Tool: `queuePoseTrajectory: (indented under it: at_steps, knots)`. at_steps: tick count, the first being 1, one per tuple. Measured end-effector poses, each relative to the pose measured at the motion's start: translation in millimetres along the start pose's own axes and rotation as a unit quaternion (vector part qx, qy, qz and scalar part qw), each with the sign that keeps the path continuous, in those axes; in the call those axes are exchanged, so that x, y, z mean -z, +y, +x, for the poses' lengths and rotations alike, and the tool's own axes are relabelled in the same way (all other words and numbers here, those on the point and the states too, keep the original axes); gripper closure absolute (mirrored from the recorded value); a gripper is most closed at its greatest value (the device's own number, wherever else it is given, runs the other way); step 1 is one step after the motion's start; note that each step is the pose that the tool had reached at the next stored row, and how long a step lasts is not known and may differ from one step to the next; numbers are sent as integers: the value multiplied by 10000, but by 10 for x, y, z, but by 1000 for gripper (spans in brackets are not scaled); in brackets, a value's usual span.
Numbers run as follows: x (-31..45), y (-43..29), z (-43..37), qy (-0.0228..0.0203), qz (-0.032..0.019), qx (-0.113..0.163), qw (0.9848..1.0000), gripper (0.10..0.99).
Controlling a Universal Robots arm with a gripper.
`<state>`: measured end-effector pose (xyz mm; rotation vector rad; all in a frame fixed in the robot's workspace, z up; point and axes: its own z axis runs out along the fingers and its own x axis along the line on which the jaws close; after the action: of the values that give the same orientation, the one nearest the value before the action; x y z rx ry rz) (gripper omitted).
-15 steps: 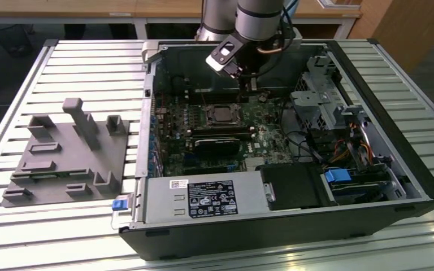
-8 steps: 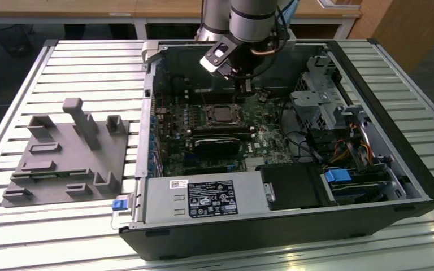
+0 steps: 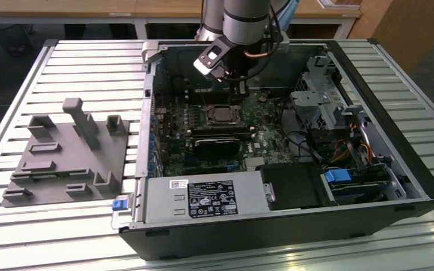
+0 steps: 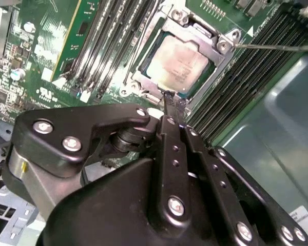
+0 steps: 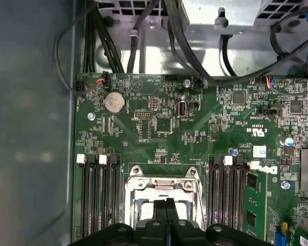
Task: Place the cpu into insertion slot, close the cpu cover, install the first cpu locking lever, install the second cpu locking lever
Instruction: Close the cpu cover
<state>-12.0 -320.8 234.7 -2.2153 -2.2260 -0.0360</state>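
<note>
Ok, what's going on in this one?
A robot arm reaches down into an open computer case. The cpu already sits in place, with the cpu cover down over its edges. The hand, fingers shut together, has its tip at the edge of that cover. A thin lever rod juts out past one corner of the cover, so it does not look latched.
</note>
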Motion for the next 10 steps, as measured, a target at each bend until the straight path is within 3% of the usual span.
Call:
queuePoseTrajectory:
  at_steps: [10]
  knots:
    - [-55,-58,-32,1,0,0,10000,980]
